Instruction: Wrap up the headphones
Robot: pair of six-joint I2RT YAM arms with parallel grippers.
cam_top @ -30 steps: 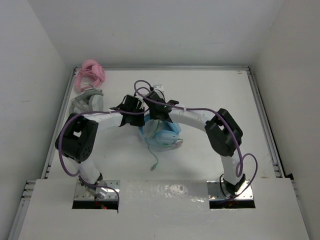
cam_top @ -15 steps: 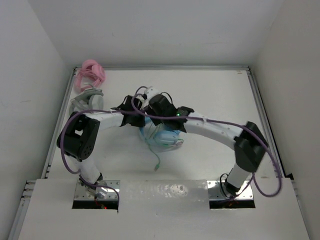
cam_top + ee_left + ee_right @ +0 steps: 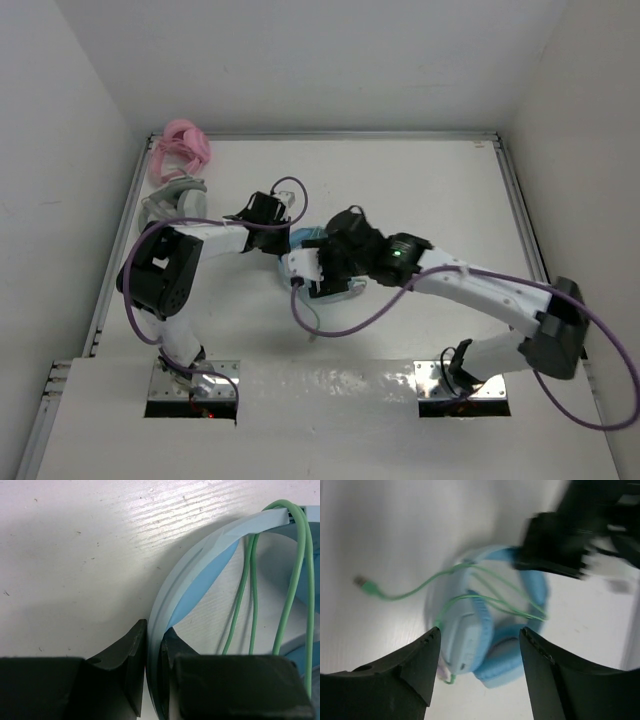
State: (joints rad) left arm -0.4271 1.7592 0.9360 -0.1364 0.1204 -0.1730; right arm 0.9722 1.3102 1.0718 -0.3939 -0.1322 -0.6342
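The light blue headphones (image 3: 303,239) lie folded at the table's middle, mostly hidden under my right gripper in the top view. My left gripper (image 3: 154,630) is shut on the pale blue headband (image 3: 200,550), one finger on each side. Loops of the thin green cable (image 3: 295,580) cross the band. My right gripper (image 3: 480,632) is open and hovers over the ear cups (image 3: 470,630), touching nothing. The cable's free end with its plug (image 3: 367,585) trails across the table. In the top view the left gripper (image 3: 284,236) is behind the right gripper (image 3: 312,270).
Pink headphones (image 3: 180,145) and grey-white headphones (image 3: 175,200) sit at the back left corner by the metal rail. White walls enclose the table. A purple arm cable loops low over the table (image 3: 330,325) near the right gripper.
My right arm has stretched out and swung toward the front, bringing its open gripper from behind the headphones to above their near side. My left gripper has kept hold of the headband.
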